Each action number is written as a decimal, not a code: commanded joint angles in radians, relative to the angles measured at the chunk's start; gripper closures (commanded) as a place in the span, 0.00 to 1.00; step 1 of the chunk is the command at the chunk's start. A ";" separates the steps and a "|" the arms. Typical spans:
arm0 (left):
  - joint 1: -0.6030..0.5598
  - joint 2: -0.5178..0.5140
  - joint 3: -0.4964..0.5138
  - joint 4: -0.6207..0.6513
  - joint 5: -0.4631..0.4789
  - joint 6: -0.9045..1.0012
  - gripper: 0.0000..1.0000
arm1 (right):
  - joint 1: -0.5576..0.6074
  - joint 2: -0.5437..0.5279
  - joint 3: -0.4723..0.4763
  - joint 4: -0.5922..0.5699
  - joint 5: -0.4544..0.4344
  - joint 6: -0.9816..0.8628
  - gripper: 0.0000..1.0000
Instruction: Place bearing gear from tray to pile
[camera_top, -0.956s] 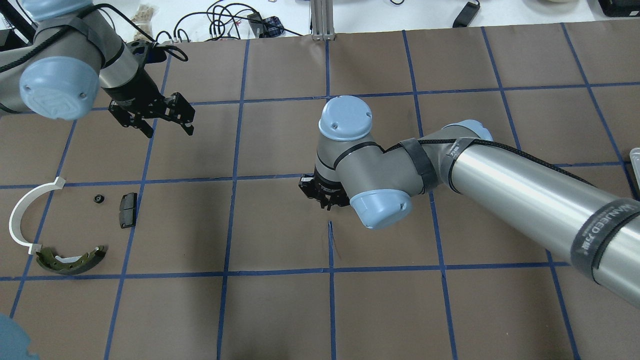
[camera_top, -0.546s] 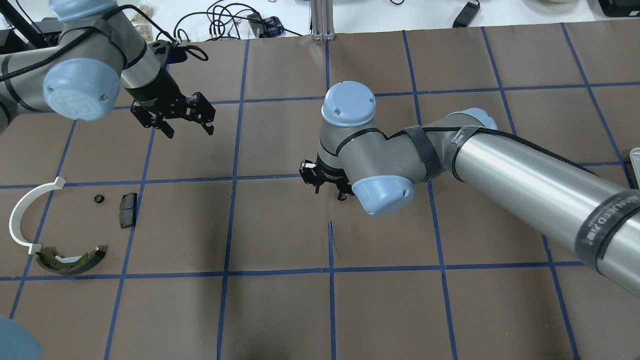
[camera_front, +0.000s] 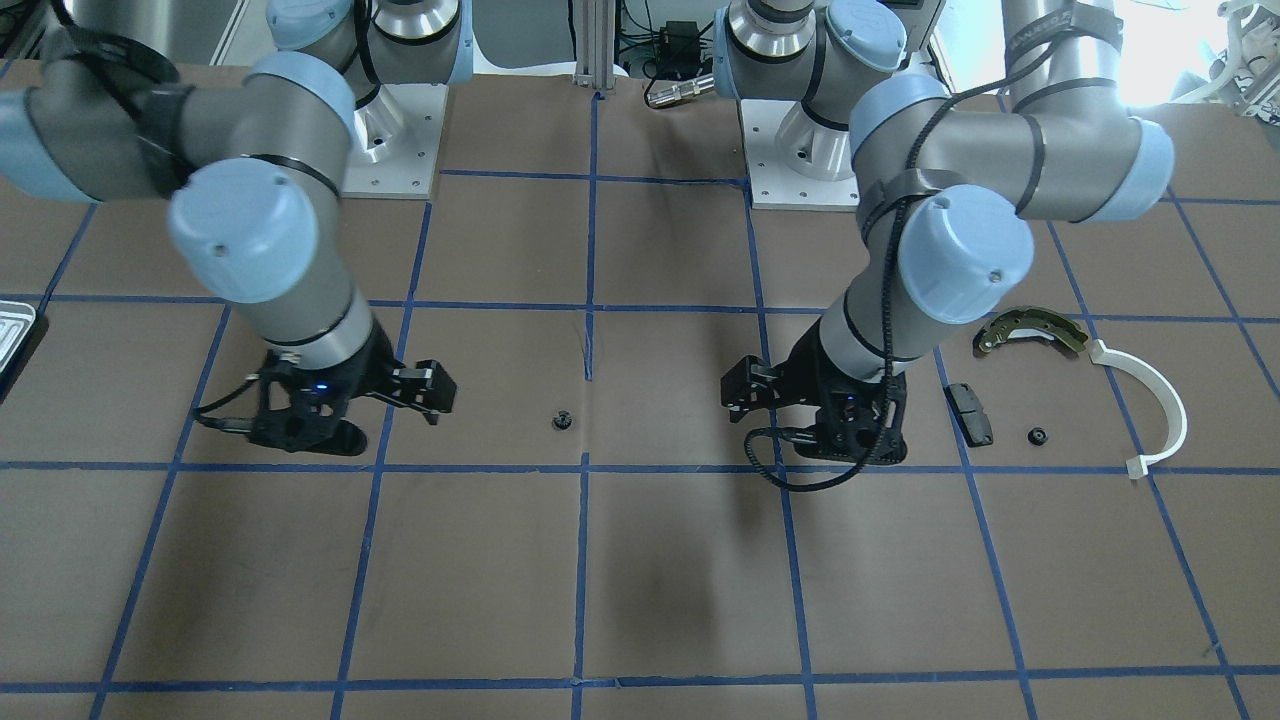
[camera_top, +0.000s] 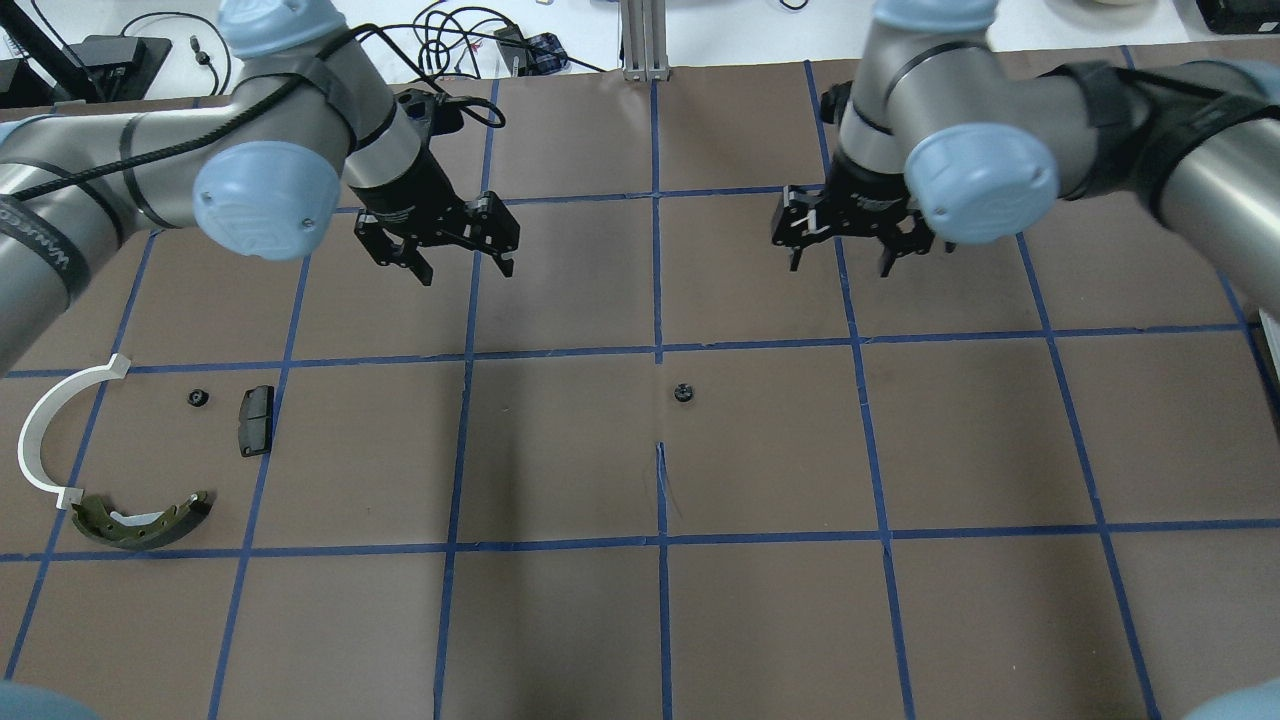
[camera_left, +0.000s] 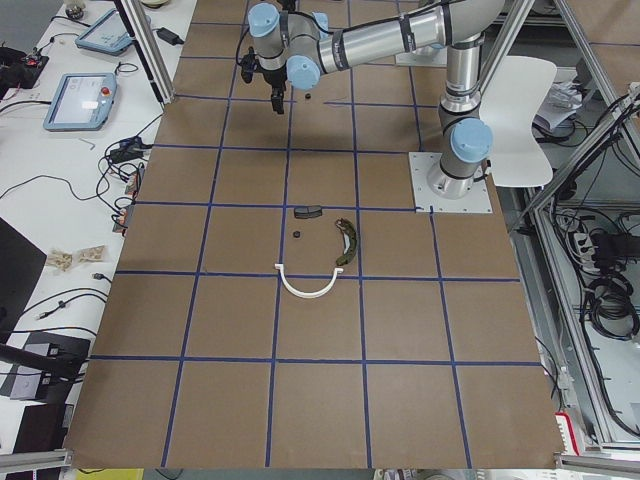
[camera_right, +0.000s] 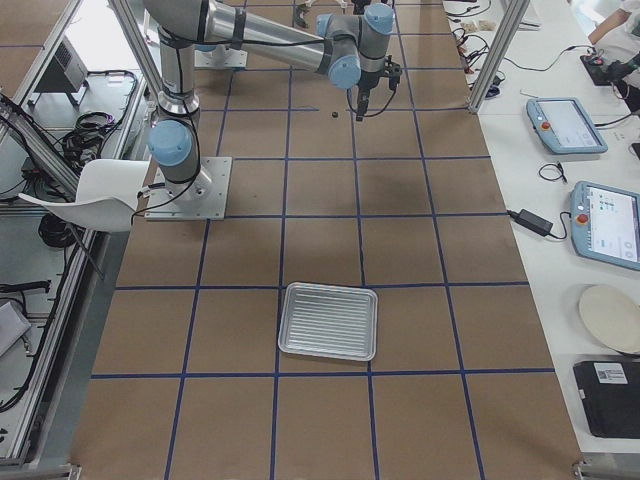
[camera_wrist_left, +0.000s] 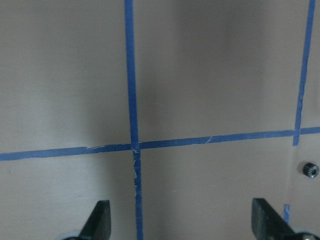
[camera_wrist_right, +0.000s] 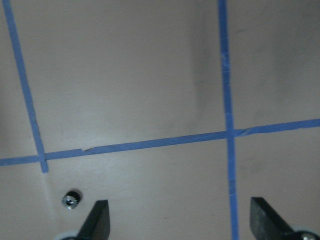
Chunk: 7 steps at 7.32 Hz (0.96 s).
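The left claw (camera_top: 465, 268) is wide open and holds nothing; its two black fingers (camera_wrist_left: 100, 222) stand far apart above the bare table (camera_top: 560, 620). The right claw (camera_top: 839, 268) is open just as wide and is also empty. Both hang over the far half of the table without touching it.

The bearing gear (camera_top: 683, 392) lies alone on the table near the middle, between the two claws and nearer to the robot than both. Each wrist camera shows it at the edge of the picture, outside the fingers. It is small, dark and round, with fine teeth around a shiny rim.

The tray (camera_right: 328, 321), of ribbed silver metal with rounded corners, lies at the robot's right end of the table, well apart from the gear. The pile (camera_top: 130, 450) is at the left end: a white plastic arc (camera_top: 40, 440), an olive curved brake shoe (camera_top: 140, 522), a dark rectangular pad (camera_top: 255, 420) and a small dark round part (camera_top: 197, 397), near each other.

The table is covered with brown paper, divided in squares by blue tape. White benches with cables and screen units stand behind it.
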 joint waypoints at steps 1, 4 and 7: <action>-0.126 -0.047 -0.022 0.126 0.029 -0.123 0.00 | -0.129 -0.112 -0.134 0.268 -0.071 -0.170 0.00; -0.297 -0.139 -0.031 0.262 0.106 -0.308 0.00 | -0.045 -0.210 -0.302 0.429 0.002 -0.184 0.00; -0.372 -0.211 -0.065 0.399 0.150 -0.353 0.00 | 0.016 -0.179 -0.228 0.308 0.061 -0.184 0.00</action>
